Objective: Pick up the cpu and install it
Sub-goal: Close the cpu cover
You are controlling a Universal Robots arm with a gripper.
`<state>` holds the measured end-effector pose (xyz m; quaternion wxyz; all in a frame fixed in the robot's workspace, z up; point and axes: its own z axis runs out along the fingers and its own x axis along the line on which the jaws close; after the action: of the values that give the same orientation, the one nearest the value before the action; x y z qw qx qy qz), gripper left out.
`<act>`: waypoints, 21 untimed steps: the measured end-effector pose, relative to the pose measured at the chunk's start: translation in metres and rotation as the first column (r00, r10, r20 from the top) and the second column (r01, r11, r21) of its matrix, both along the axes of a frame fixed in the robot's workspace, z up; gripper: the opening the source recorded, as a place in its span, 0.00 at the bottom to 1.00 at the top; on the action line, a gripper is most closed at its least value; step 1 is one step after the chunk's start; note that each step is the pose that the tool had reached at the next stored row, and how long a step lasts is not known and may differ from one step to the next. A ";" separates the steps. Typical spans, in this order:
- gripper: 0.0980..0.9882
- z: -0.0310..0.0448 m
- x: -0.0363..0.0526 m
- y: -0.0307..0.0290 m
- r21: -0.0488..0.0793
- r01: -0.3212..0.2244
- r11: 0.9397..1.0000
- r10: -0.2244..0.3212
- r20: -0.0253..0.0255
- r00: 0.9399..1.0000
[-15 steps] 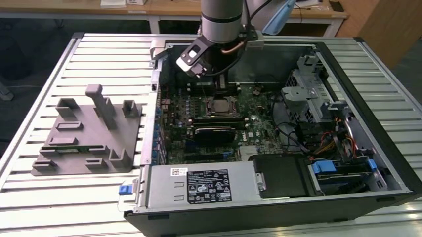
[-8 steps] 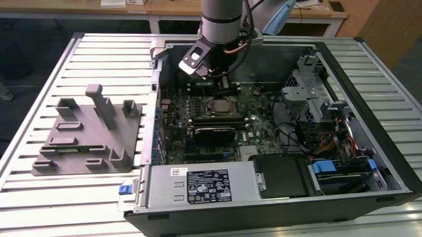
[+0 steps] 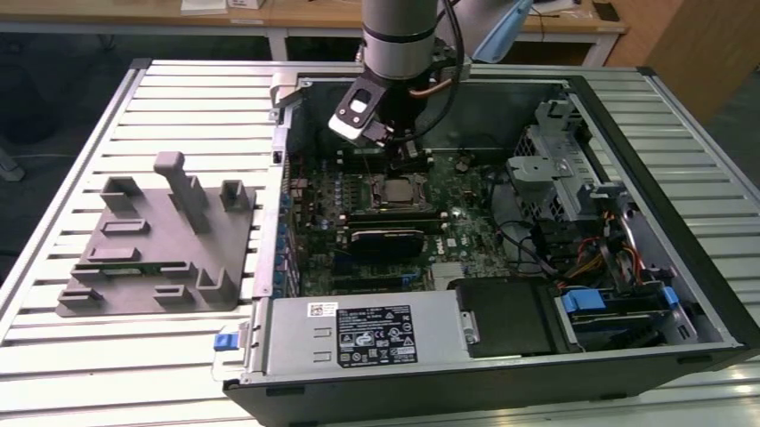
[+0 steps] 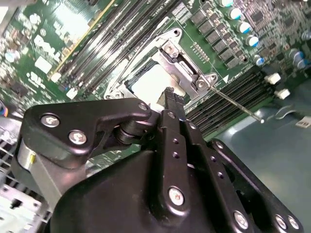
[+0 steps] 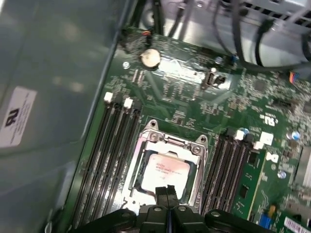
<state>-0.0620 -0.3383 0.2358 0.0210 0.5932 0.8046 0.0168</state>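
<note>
Presently the cpu (image 5: 164,171) lies flat in its socket on the motherboard (image 5: 194,97), framed by the metal retention plate (image 5: 171,141), with memory slots (image 5: 104,145) on either side. The end effector (image 5: 166,190) hangs just above one edge of the chip, fingers pressed together and holding nothing. In the second wrist view the thin socket lever (image 4: 235,106) stands swung out over the slots, apparently unlatched.

Risks noted:
- Closed fingertips descending off-centre could scrape the silver lid or bear on the plate.
- Pressure on a chip not squarely seated could bend socket contacts.
- The loose lever could snag the fingers.

Seating alignment cannot be confirmed. The computer case (image 3: 713,294) rests on the slatted table (image 3: 71,374).
</note>
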 end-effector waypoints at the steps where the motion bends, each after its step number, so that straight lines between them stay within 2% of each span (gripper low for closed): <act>1: 0.01 -0.0001 0.0000 0.0000 0.000 -0.020 1.000 0.020 0.000 1.000; 6: 0.01 -0.0003 0.0000 0.0000 0.000 -0.109 0.994 0.109 0.000 0.994; 11: 0.01 -0.0004 0.0000 0.0000 0.000 -0.200 0.980 0.200 0.000 0.980; 16: 0.01 -0.0005 0.0000 0.0000 0.000 -0.288 0.958 0.288 0.000 0.958; 21: 0.01 -0.0006 0.0000 0.0000 0.000 -0.373 0.928 0.373 0.000 0.928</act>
<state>-0.0619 -0.3383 0.2352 0.0176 0.4294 0.9027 0.0204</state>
